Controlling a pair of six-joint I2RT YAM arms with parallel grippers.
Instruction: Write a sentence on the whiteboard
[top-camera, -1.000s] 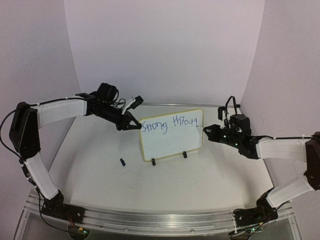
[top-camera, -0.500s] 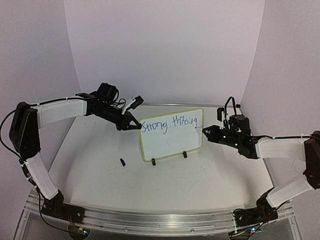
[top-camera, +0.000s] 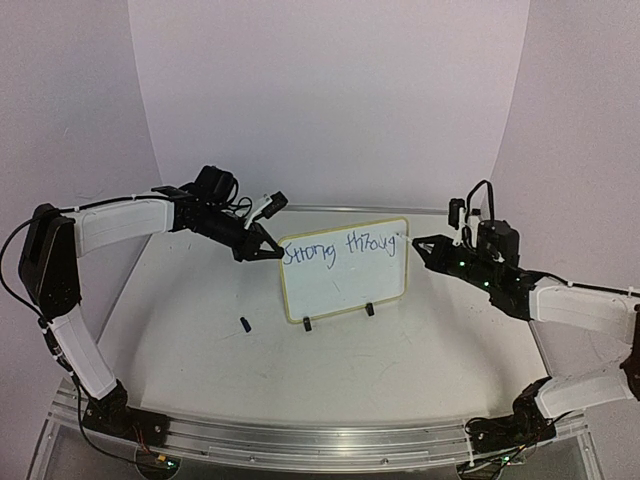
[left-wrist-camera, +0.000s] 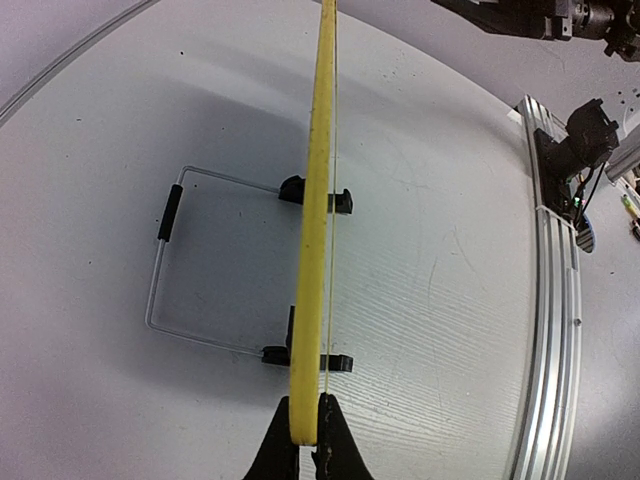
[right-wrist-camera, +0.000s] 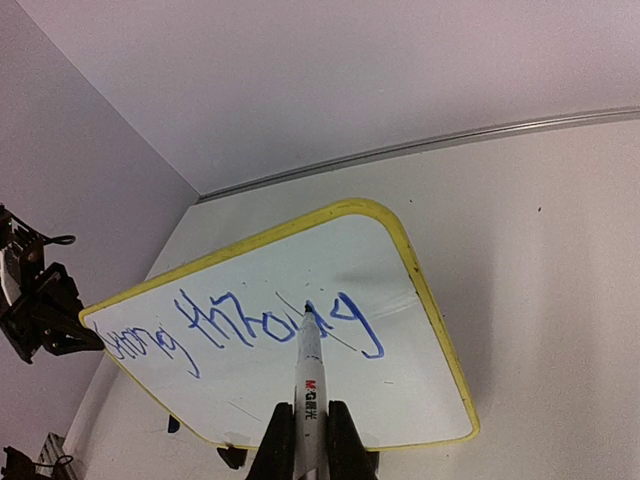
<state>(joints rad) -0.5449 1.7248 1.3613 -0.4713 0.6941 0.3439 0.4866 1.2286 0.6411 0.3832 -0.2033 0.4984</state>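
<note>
The whiteboard (top-camera: 340, 275) stands upright on two black clip feet mid-table, yellow-framed, with "Strong throug" written in blue along its top. My left gripper (top-camera: 272, 252) is shut on the board's upper left edge. In the left wrist view the jaws (left-wrist-camera: 305, 440) pinch the yellow frame (left-wrist-camera: 318, 200) edge-on. My right gripper (top-camera: 432, 250) is shut on a white marker (right-wrist-camera: 308, 380) and sits just right of the board's top right corner. In the right wrist view the marker tip points at the last letters on the board (right-wrist-camera: 410, 390). I cannot tell if it touches.
A small dark marker cap (top-camera: 244, 324) lies on the table left of the board's front. A wire stand (left-wrist-camera: 160, 260) lies behind the board. White walls close in at the back and sides. A metal rail (top-camera: 320, 440) runs along the near edge.
My right gripper with the marker has drawn back to the right and slightly up, away from the board's right edge. The left gripper and the board have not moved.
</note>
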